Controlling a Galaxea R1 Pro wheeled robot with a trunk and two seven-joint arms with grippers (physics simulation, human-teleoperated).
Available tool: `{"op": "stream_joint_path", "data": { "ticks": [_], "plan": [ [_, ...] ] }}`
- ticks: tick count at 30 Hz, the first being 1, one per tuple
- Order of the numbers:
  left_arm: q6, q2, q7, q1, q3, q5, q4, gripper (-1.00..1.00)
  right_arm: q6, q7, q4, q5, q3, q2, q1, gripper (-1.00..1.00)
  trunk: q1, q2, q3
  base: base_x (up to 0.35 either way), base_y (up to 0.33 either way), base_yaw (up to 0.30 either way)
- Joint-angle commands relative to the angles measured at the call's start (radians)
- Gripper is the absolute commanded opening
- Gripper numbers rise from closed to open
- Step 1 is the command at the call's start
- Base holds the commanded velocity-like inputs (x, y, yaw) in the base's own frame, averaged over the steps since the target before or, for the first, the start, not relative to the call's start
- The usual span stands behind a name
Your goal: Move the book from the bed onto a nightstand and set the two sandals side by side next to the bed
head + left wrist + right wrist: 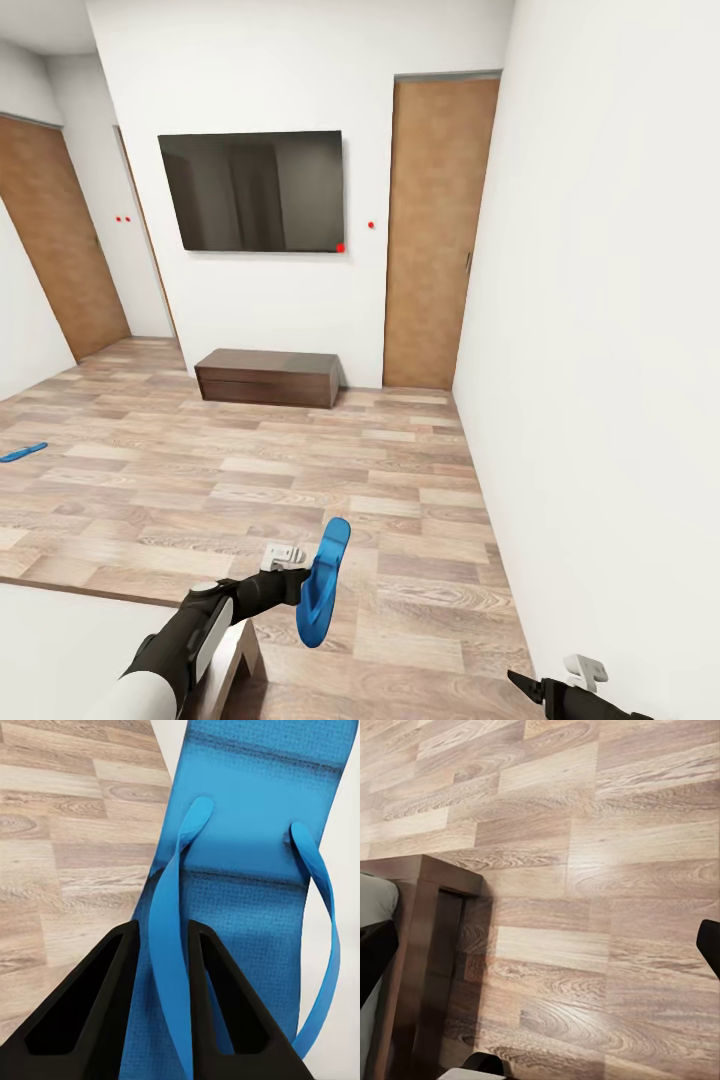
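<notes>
Left pincer (161,967) clenched on a bright blue flat flip-flop's (322,583) strap.
Right pincer (525,684) cut off at the frame edge, its state untellable; no writing was legible.

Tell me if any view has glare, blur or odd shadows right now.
Head view: evenly lit and sharp, faint reflections in the wall TV. Left wrist view: crisp on the sandal, soft shading across its sole. Right wrist view: dark shadow beside the bed frame, mild floor sheen.

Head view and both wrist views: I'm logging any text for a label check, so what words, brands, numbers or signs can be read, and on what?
None can be read.
The wall screen is dark and blank.
The held sandal is plain blue.
</notes>
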Motion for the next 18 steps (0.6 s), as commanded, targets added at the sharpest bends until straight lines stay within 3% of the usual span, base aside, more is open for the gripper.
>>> {"op": "stream_joint_path", "data": {
  "ticks": [1,6,18],
  "plan": [
    [0.007,-0.001,-0.003,-0.001,0.008,-0.006,-0.001,-1.0,0.005,0.002,0.0,-0.01,0.007,-0.001,-0.001,1.0,0.0,-0.001,-0.002,0.0,0.0,0.0],
    [0.006,-0.001,-0.002,-0.001,0.008,-0.006,-0.001,-1.0,0.004,0.001,0.0,-0.009,0.007,0.0,-0.001,1.0,0.0,-0.001,-0.002,0.073,0.0,0.0],
    [0.006,-0.001,-0.002,-0.001,0.008,-0.006,-0.001,-1.0,0.004,0.0,0.0,-0.009,0.007,0.0,-0.001,1.0,0.0,-0.001,-0.002,0.295,0.0,0.0]
  ]
}}
